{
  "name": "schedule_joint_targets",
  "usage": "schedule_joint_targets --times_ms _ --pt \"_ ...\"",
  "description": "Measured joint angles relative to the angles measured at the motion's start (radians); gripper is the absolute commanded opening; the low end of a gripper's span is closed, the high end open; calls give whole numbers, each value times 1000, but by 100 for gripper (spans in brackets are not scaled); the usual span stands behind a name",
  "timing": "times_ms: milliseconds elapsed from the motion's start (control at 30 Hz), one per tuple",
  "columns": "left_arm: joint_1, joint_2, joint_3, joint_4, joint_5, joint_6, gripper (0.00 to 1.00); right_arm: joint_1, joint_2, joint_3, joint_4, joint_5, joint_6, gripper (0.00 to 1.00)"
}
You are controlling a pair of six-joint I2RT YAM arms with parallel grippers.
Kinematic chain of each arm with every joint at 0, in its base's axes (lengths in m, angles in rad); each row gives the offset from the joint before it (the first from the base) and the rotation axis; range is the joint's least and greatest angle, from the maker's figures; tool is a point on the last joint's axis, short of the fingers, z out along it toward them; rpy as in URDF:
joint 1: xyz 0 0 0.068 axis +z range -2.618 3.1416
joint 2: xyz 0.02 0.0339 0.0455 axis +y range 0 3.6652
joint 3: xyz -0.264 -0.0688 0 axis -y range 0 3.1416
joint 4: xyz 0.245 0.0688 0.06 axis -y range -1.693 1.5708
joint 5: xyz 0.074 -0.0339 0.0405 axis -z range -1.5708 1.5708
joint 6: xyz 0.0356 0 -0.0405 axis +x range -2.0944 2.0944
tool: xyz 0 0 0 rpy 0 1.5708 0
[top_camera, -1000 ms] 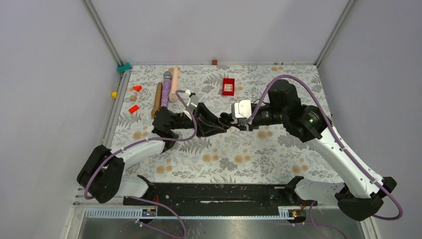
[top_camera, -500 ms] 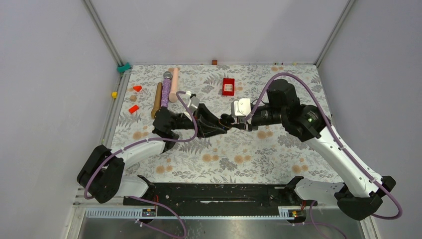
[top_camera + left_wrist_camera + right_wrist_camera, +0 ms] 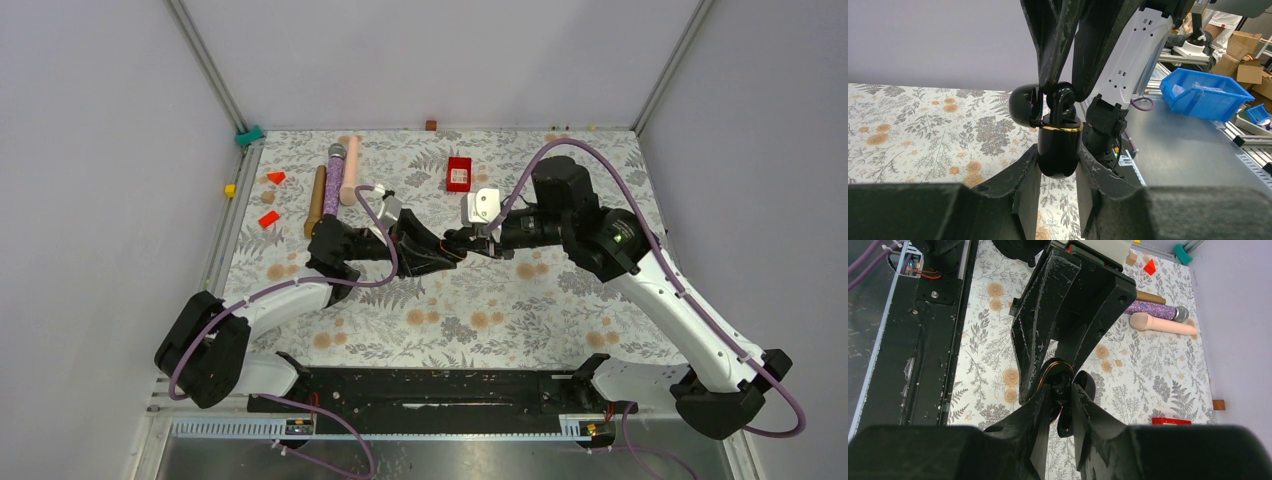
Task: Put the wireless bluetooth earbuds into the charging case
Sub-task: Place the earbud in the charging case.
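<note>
Looking like a robotics lab: working inside a grey-panelled, aluminium-framed cell (image 3: 430,60), backing onto a blue plastic storage bin (image 3: 1200,95) and brown cardboard boxes (image 3: 1248,72).

The right gripper (image 3: 1060,387) has its fingers nearly together, pinching a black earbud (image 3: 1064,393) at the tips. Straight ahead and touching it, the left gripper (image 3: 1054,374) clamps a black case (image 3: 1058,368) with a gold rim, its lid (image 3: 1088,385) open to the tool's right. Further ahead and right lie a glittery purple cylinder (image 3: 1155,310) and a pink cylinder (image 3: 1163,324). A red box (image 3: 1170,420) sits right of the fingers.
</note>
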Motion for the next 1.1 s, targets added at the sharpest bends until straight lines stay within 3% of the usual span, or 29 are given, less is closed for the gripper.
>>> schedule_joint_targets --times_ms 67,500,633,1100 --pt "0 0 0 -1 0 3 3 0 0 0 2 0 7 21" --pt "0 0 0 -14 0 29 3 0 9 0 10 2 57 20" --pt "0 0 0 -20 0 43 3 0 16 0 18 1 80 28" --pt "0 0 0 -20 0 48 4 0 0 38 27 1 140 40"
